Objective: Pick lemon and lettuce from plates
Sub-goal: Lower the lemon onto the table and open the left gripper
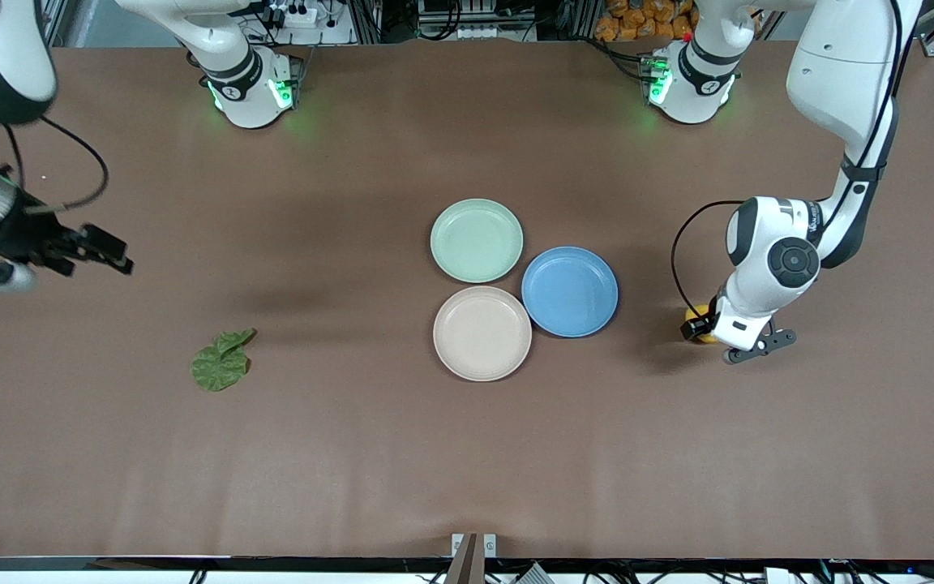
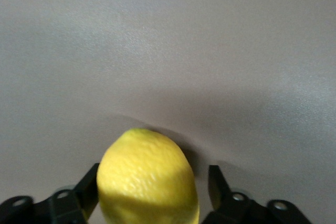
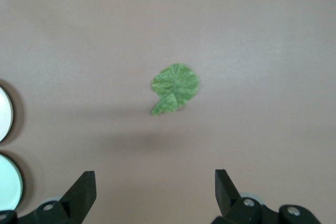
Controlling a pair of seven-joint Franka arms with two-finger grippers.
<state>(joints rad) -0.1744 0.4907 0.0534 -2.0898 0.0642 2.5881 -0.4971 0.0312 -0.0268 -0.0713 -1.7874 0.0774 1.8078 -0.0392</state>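
The yellow lemon (image 1: 700, 311) rests on the bare table beside the blue plate, toward the left arm's end. My left gripper (image 1: 699, 324) is low around it. In the left wrist view the lemon (image 2: 148, 179) sits between the fingers of the left gripper (image 2: 153, 178); one touches it and the other stands off with a gap. The green lettuce (image 1: 221, 367) lies flat on the table toward the right arm's end, off the plates. My right gripper (image 1: 110, 251) is open and empty, raised over bare table; its wrist view shows the lettuce (image 3: 176, 88) ahead of the right gripper (image 3: 153, 179). The mint green plate (image 1: 477, 240) and cream plate (image 1: 482, 332) hold nothing.
A blue plate (image 1: 569, 291) touches only the cream plate at mid-table and holds nothing. The edges of the cream plate (image 3: 3, 114) and the mint plate (image 3: 8, 187) show in the right wrist view. The arm bases (image 1: 252, 89) stand farthest from the front camera.
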